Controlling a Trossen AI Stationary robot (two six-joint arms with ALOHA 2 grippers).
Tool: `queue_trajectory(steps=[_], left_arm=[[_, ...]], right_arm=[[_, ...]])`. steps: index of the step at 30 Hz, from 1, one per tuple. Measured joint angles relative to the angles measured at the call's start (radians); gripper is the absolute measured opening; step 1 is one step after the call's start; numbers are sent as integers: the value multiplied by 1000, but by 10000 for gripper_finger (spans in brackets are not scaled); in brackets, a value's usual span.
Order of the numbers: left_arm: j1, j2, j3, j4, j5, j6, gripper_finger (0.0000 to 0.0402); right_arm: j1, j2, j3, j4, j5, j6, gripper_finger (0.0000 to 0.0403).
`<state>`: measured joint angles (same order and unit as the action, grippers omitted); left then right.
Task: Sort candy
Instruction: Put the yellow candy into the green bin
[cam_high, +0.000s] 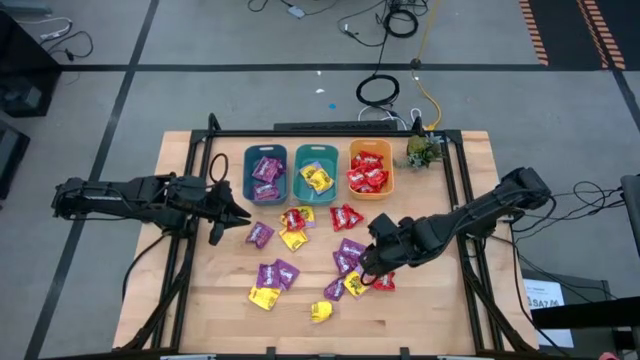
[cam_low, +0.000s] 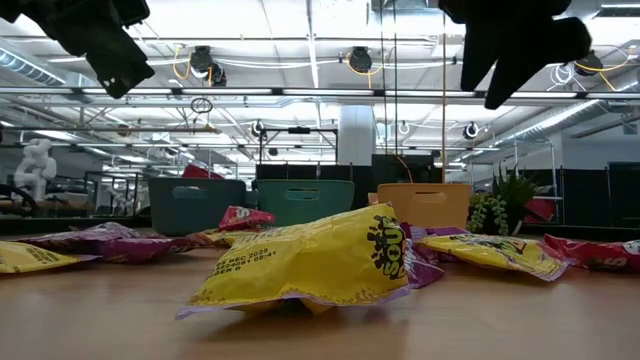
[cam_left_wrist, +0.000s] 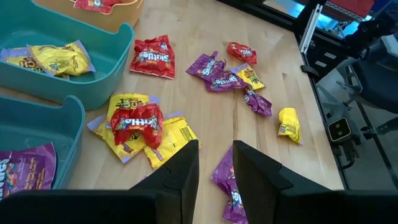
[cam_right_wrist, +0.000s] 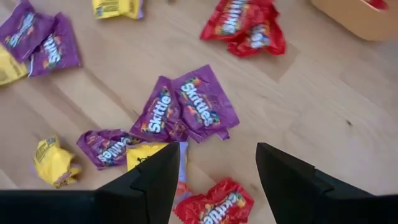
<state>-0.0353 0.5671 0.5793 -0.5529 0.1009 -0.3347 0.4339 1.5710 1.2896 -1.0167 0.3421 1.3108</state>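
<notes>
Candy packets in purple, yellow and red lie scattered on the wooden table (cam_high: 200, 300), among them a purple pair (cam_right_wrist: 183, 109) and a red packet lying on yellow ones (cam_left_wrist: 137, 123). My left gripper (cam_high: 240, 216) (cam_left_wrist: 216, 149) hovers open near the table's left side, above a purple packet (cam_left_wrist: 227, 186), and holds nothing. My right gripper (cam_high: 372, 258) (cam_right_wrist: 217, 155) hangs open and empty over the right-hand cluster, above a red packet (cam_right_wrist: 214, 205). In the low view both grippers stay high above the table.
Three bins stand in a row at the far edge: a teal bin (cam_high: 265, 172) holding purple packets, a teal bin (cam_high: 316, 172) holding yellow ones, and an orange bin (cam_high: 371, 168) holding red ones. A small green plant (cam_high: 422, 150) sits to the right of them. Bare wood lies toward the near-left corner.
</notes>
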Motion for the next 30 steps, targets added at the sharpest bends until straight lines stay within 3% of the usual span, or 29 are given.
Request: queue_trajectory(steps=[5,12,18,30], left_arm=[[-14,0,2,-3,-8,0,107],[-109,39,26,-7,-153,-34,107],[-184,79,27,-5,-299,-165,107],[-331,235,28,79,-391,-279,99]], right_arm=[[0,33,0,36,-1,-134,203],[2,86,0,108,-1,-199,203],[29,137,0,139,-5,-242,203],[53,210,0,197,-3,-310,203]])
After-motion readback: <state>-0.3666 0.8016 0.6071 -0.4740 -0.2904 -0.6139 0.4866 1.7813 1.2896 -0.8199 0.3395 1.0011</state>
